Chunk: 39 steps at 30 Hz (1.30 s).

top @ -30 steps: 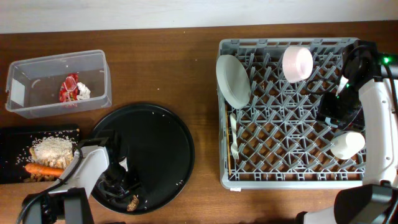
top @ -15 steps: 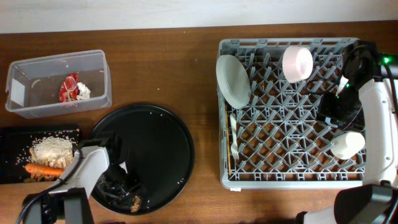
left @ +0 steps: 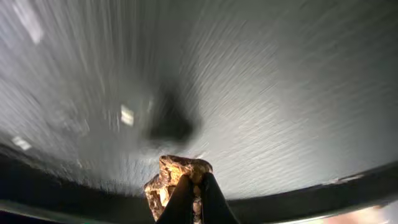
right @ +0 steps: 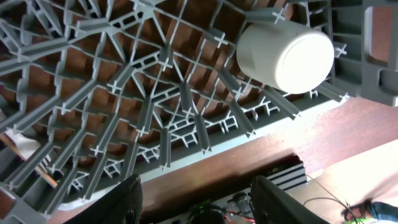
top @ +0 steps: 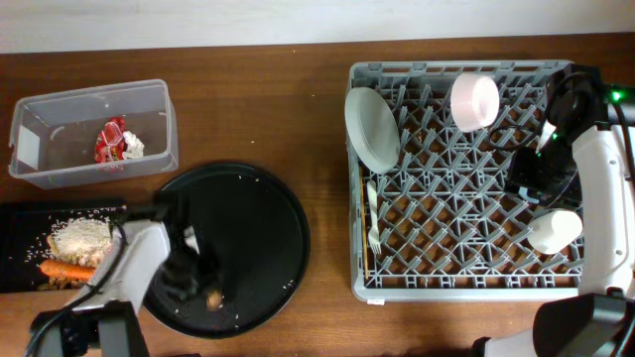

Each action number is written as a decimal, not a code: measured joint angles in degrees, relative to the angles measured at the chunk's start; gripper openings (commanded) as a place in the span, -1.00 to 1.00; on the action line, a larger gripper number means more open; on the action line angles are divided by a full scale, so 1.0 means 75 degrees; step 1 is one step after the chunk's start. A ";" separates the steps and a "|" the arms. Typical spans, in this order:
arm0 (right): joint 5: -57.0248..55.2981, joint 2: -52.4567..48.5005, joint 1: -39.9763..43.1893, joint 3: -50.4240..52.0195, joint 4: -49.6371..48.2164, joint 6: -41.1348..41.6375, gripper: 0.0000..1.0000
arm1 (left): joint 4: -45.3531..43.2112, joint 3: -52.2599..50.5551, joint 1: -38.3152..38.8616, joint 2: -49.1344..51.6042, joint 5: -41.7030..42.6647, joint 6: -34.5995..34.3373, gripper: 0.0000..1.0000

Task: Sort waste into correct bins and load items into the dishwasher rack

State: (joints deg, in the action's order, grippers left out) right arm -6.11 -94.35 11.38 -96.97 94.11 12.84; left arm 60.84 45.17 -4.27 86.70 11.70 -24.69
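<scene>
left gripper (left: 193,188): pinched tight on brown food scrap (left: 176,172) over round black tray (left: 280,93) | right gripper (right: 199,205): jaws apart, empty, over dishwasher rack (right: 124,93) beside cream cup (right: 286,53)

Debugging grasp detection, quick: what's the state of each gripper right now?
Left gripper: closed, pinching a brown food scrap over the round black tray.
Right gripper: open, holding nothing, above the dishwasher rack.

Robot workbench: wooden table (top: 258,109), grey dishwasher rack (top: 446,290)
</scene>
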 measured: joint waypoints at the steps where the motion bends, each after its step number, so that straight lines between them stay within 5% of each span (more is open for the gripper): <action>1: -0.0003 0.0000 0.0000 0.0000 0.0003 0.0003 0.18 | -0.0061 0.0612 -0.0096 0.0000 -0.0108 -0.0003 -0.99; 6: 0.0000 0.0000 0.0000 0.0000 -0.0003 0.0006 0.18 | -0.0117 0.2573 -0.1183 -0.0003 -0.0289 0.0032 -0.99; 15: 0.0003 0.0000 0.0000 0.0000 0.0000 0.0003 0.18 | -0.1443 0.2710 -0.4252 -0.0003 -0.1011 0.0032 -0.99; 23: 0.0003 0.0000 0.0000 0.0000 0.0000 0.0003 0.18 | -0.1638 0.2710 -0.4328 0.0705 -0.2285 0.0087 -0.68; 33: 0.0003 0.0000 0.0000 0.0000 0.0000 0.0003 0.20 | -0.1370 0.2710 -0.4328 0.1288 -0.2553 0.0143 -0.55; 37: 0.0017 0.0000 0.0000 0.0000 -0.0003 -0.0017 0.45 | -0.1177 0.3013 -0.3596 0.1169 -0.2136 0.0329 -0.17; 39: 0.0134 0.0000 0.0000 0.0000 -0.0058 -0.0029 0.56 | -0.1183 0.3348 -0.2445 0.0848 -0.1789 0.0734 0.35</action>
State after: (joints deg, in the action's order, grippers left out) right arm -5.10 -94.35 11.38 -96.97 93.67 12.62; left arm 51.96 70.28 -22.61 93.06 -1.72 -19.18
